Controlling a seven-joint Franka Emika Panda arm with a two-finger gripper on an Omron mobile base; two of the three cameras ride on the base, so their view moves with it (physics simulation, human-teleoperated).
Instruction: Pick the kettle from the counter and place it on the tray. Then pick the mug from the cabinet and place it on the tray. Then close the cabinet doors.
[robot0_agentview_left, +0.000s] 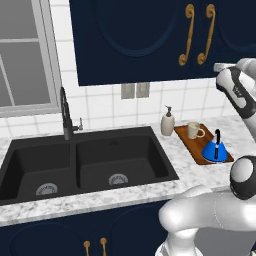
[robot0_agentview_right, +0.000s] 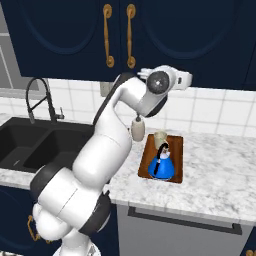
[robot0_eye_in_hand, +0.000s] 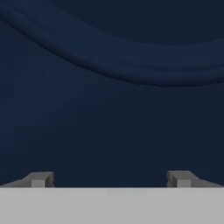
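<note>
Tool (robot0_eye_in_hand: 111, 179) wide apart, raised, facing shut cabinet doors (robot0_eye_in_hand: 109, 109).

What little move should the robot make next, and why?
Probably ease the claw straight back from the cabinet doors. The kettle and mug already sit on the tray, the doors look closed, and the open claw faces a navy panel close up, so little seems left.

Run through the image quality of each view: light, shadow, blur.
Left base view: even flat light, sharp; the kettle and mug cast only faint shadow on the tray. Right base view: likewise crisp, no glare on the cabinet doors. Hand view: dim, soft, low-contrast navy panel beyond the open gripper.
</note>
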